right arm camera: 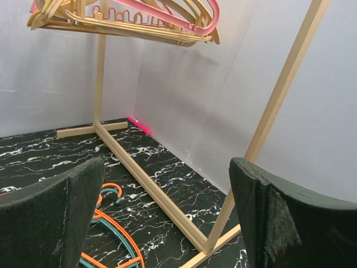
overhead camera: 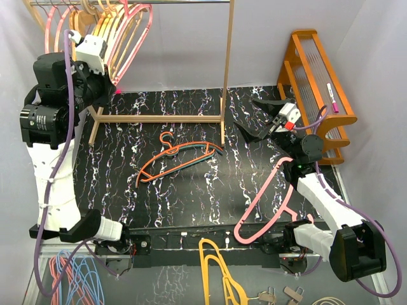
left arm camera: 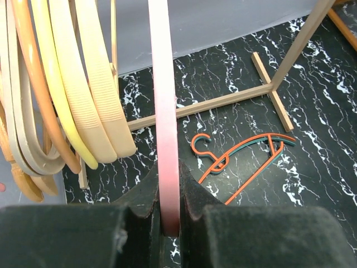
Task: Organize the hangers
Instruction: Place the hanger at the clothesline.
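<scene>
Left end effector (left arm camera: 170, 223) clamps the pink hanger (left arm camera: 165, 111) between its jaws; right end effector (right arm camera: 167, 218) gapes empty.

From above, the hangers on the rail (overhead camera: 111, 32) at the upper left hang close to the top edge, and I can see some of their hooks. Lower right, the bright pink hanger (overhead camera: 240, 234) slips partly under the right arm (overhead camera: 318, 190). The bottom edge cuts the mustard-yellow hanger (overhead camera: 219, 270) and the blue-and-pink bunch (overhead camera: 70, 273). I can't make out the tan bits (overhead camera: 283, 294) nearby. The white-and-pink thing (overhead camera: 332, 96) on the orange rack (overhead camera: 304, 33) is a marker pen. In the left wrist view the salmon-pink hanger (left arm camera: 164, 111) leaves the top edge. In the right wrist view, lower left, a pad of the right gripper (right arm camera: 167, 167) hides part of the orange and teal hangers (right arm camera: 120, 234).
</scene>
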{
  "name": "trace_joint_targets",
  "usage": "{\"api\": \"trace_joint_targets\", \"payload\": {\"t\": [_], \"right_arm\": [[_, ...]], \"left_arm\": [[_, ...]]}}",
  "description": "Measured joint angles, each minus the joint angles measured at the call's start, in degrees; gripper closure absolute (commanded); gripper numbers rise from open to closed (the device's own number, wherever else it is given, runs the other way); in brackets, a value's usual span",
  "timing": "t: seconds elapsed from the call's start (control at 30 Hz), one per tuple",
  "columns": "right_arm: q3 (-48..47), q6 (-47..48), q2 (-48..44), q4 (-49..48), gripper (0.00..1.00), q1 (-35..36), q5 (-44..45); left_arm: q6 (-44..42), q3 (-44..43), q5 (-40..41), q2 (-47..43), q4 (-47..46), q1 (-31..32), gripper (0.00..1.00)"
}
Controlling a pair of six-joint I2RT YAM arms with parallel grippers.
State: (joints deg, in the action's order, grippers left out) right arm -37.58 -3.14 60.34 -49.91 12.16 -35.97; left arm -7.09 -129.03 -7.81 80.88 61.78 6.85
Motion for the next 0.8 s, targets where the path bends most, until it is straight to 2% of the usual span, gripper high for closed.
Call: {"api": "trace_joint_targets", "payload": {"t": [0.4, 0.8], "right_arm": [[0.0, -0.24, 0.02, -0.04, 0.02, 0.0, -0.5], [0.0, -1.57, 1.01, -0.11, 0.02, 0.0, -2.01]], "left_arm": [[-3.02, -3.61, 2.93, 4.55, -0.24, 0.0, 1.0], [-3.39, -5.88, 5.7, 9.7, 5.16, 0.0, 1.0]]}}
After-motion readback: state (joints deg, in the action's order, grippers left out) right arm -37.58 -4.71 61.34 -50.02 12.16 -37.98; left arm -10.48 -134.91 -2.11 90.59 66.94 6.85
